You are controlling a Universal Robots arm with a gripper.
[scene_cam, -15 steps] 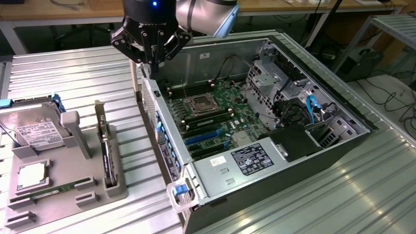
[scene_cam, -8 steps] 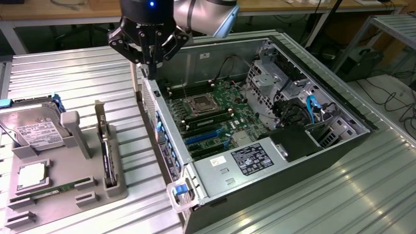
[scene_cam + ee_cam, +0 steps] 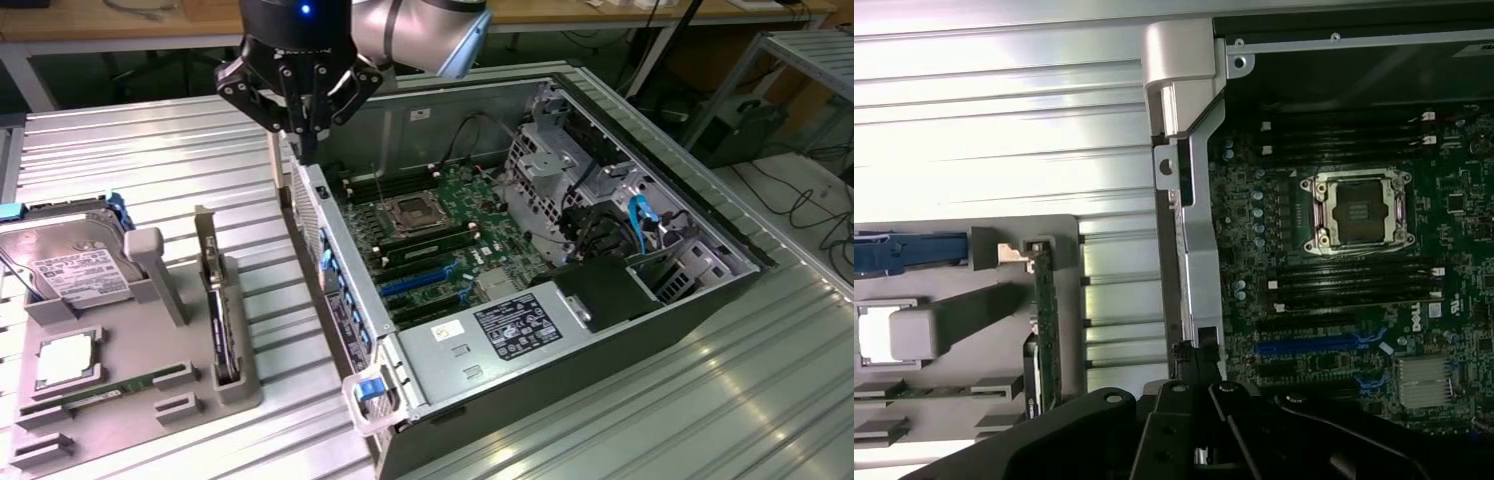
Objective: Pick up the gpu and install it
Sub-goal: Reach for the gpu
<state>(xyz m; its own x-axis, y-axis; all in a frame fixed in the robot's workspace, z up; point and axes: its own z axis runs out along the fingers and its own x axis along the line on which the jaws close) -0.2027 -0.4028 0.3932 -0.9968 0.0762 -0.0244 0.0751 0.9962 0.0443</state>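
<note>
To the exterior view's left of the open computer case [image 3: 601, 380], well apart from it, a grey holder [image 3: 167, 410] lies on the ribbed metal table [image 3: 134, 160]. It carries a hard drive [image 3: 74, 265], a small square chip [image 3: 60, 360] and a narrow memory stick [image 3: 120, 385]. On the side of the holder nearest to the case, the gpu [image 3: 220, 310] [image 3: 1046, 320] stands on its edge in a slot, with its silver bracket at the far end. It is near the rear wall of the case but apart from it. The claw [image 3: 308, 140] [image 3: 1194, 365] hangs just above the upper rim of that rear wall, toward the far corner of the case. Its fingers are pressed together and they grip nothing. Inside the case the green motherboard [image 3: 454, 230] lies flat, with the processor socket [image 3: 410, 215] near its middle and the blue slots [image 3: 407, 285] closer to the near end. There the power supply [image 3: 514, 325] sits with its dark label facing up.
</note>
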